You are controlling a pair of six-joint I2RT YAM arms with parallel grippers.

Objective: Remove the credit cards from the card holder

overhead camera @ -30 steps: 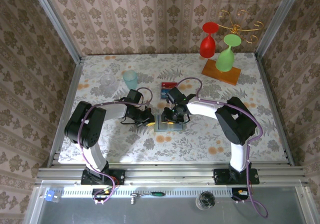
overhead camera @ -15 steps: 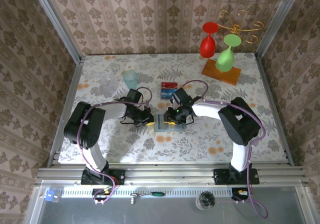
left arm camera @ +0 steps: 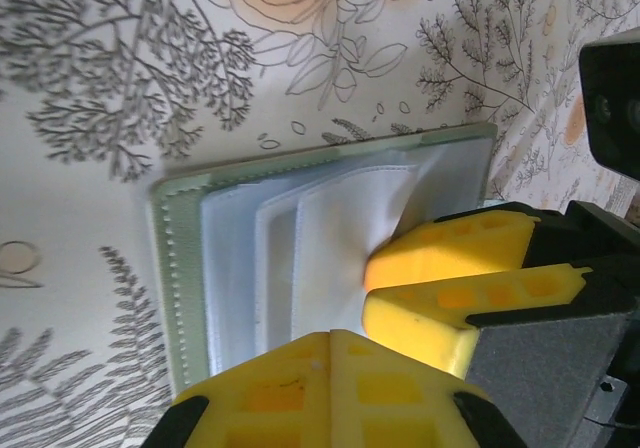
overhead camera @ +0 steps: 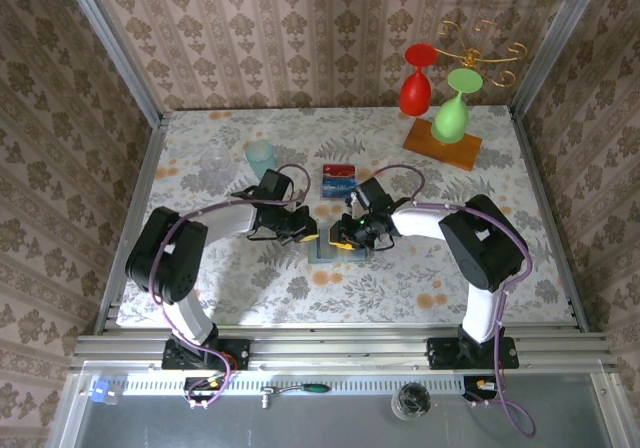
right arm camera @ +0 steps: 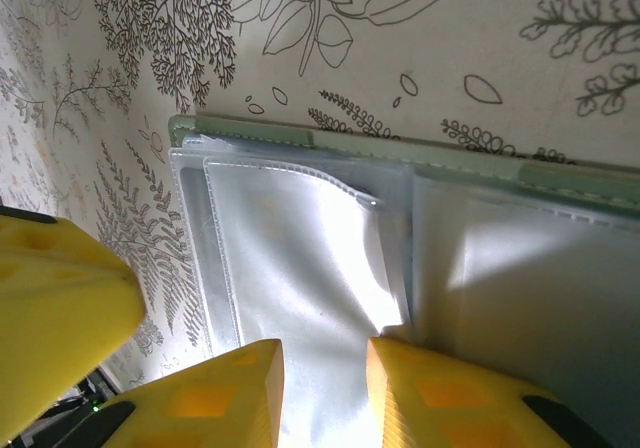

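The card holder [left arm camera: 180,268] lies open. My left gripper [left arm camera: 330,343], clenched, sits at its left edge. My right gripper [right arm camera: 322,368] rests on its clear pocket, jaws narrowly apart; I cannot tell if it grips. The credit cards [overhead camera: 340,175] lie just beyond it.

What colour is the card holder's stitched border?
Pale grey-green; the card holder shows it best in the left wrist view.

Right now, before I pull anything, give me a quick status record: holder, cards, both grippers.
card holder: open flat on table, clear sleeves up; pockets in view look empty
credit cards: red and blue, on table beyond holder
left gripper: shut, tip over holder's panel
right gripper: jaws narrowly apart over a clear sleeve
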